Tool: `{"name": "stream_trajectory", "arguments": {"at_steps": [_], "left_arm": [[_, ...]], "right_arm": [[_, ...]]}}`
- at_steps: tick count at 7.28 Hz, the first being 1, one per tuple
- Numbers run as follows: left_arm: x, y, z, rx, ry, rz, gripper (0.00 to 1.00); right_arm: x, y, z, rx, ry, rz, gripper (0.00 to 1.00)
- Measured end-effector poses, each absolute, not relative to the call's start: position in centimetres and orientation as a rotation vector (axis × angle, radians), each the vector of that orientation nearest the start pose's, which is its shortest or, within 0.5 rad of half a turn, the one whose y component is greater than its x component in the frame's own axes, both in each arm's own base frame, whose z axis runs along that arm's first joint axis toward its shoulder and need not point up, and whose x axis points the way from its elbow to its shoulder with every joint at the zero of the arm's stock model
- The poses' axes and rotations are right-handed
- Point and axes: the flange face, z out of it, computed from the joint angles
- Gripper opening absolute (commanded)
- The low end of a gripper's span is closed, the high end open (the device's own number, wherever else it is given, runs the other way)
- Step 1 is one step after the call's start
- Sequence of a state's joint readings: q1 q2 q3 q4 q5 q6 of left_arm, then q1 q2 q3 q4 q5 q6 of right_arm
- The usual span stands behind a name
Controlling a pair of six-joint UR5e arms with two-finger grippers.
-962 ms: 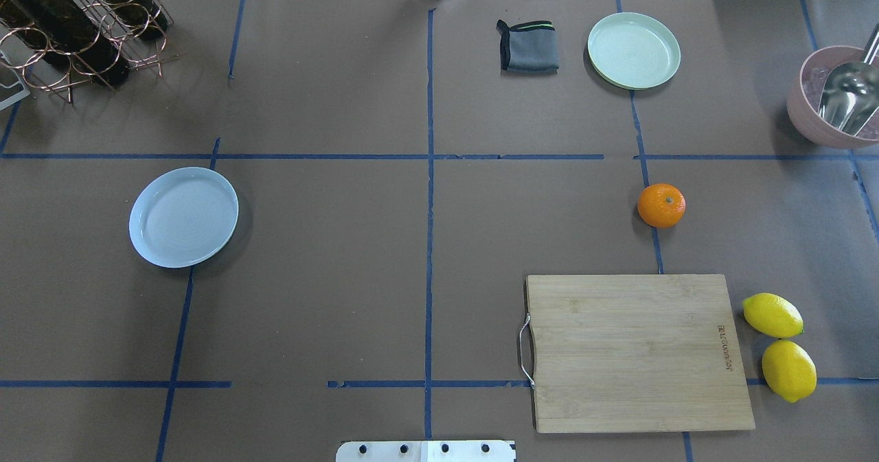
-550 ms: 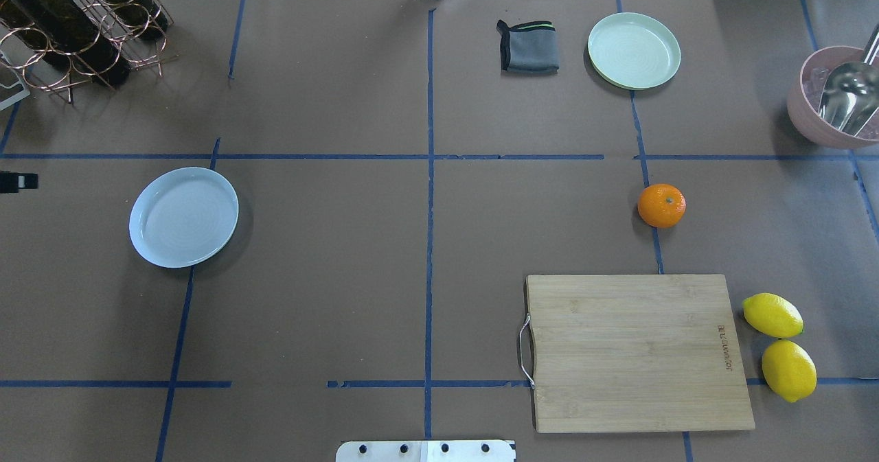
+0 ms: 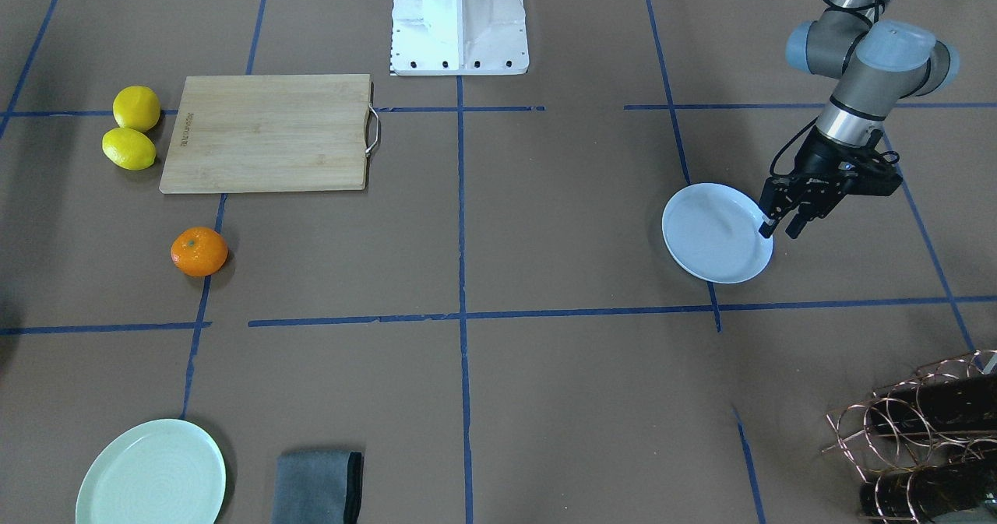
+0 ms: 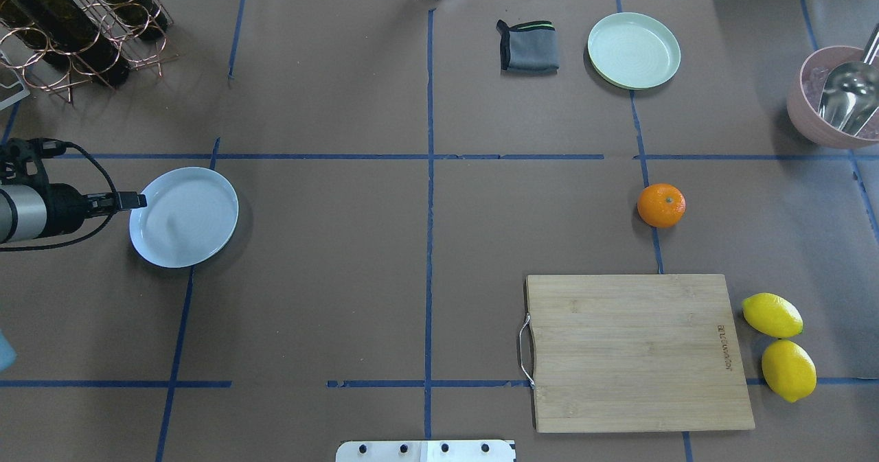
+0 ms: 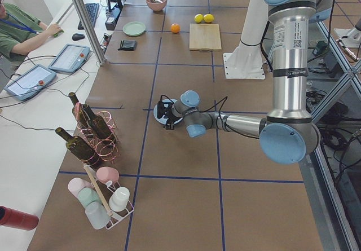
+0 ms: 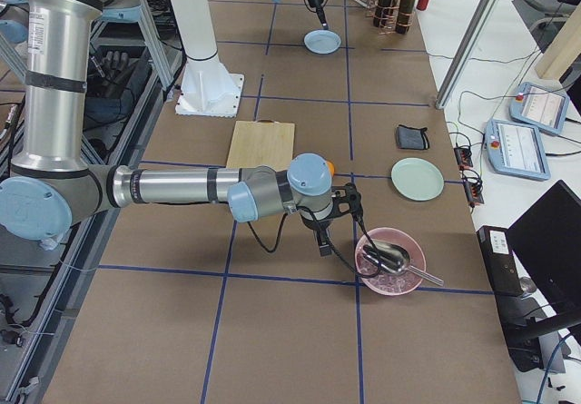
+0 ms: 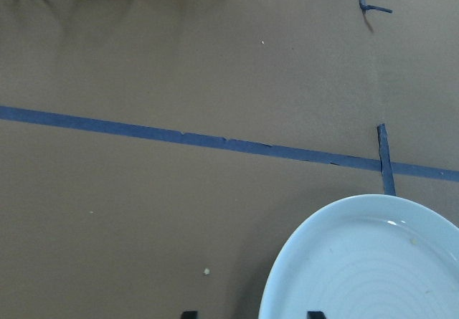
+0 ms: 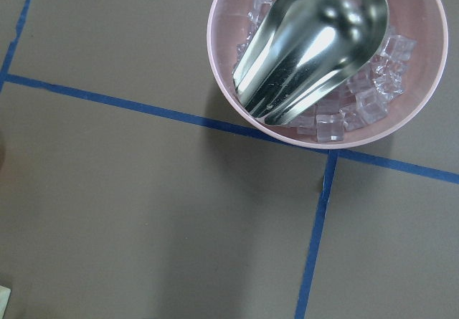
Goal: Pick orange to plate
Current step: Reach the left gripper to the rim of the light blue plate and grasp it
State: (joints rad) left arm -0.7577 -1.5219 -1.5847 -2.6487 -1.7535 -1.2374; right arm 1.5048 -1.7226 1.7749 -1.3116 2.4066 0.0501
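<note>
The orange lies on the table's right half, just beyond the cutting board, with no gripper at it. On the left half sits the pale bluish-white plate, and nothing lies on it. My left gripper hovers at the plate's outer left rim; it is open and holds nothing. In the left wrist view its two dark fingertips straddle the plate edge. The right gripper hangs by the pink bowl; it is open.
A wooden cutting board lies at the near right with two lemons beside it. At the far right are a mint-green plate, a grey cloth and a pink bowl of ice with a metal scoop. A wine rack fills the far left corner.
My left arm has come in from the left edge and its gripper now reaches the plate's left rim. The orange and the plate have not moved.
</note>
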Motion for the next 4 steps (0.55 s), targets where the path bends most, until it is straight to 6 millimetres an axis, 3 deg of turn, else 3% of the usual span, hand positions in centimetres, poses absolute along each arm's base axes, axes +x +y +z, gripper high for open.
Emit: {"name": "stream_trajectory", "arguments": {"at_steps": [2, 3, 4], "left_arm": [[29.79, -43.74, 56.78, 0.399, 0.971, -0.291, 0.45], [29.88, -43.82, 56.88, 0.400, 0.968, -0.293, 0.19], [30.01, -43.80, 56.94, 0.402, 0.965, -0.292, 0.00]], "right_arm": [[3.02, -44.57, 59.52, 0.245, -0.844, -0.145, 1.00], [3.02, -44.58, 59.52, 0.245, -0.843, -0.145, 1.00], [3.02, -44.58, 59.52, 0.245, -0.842, -0.144, 1.00]]}}
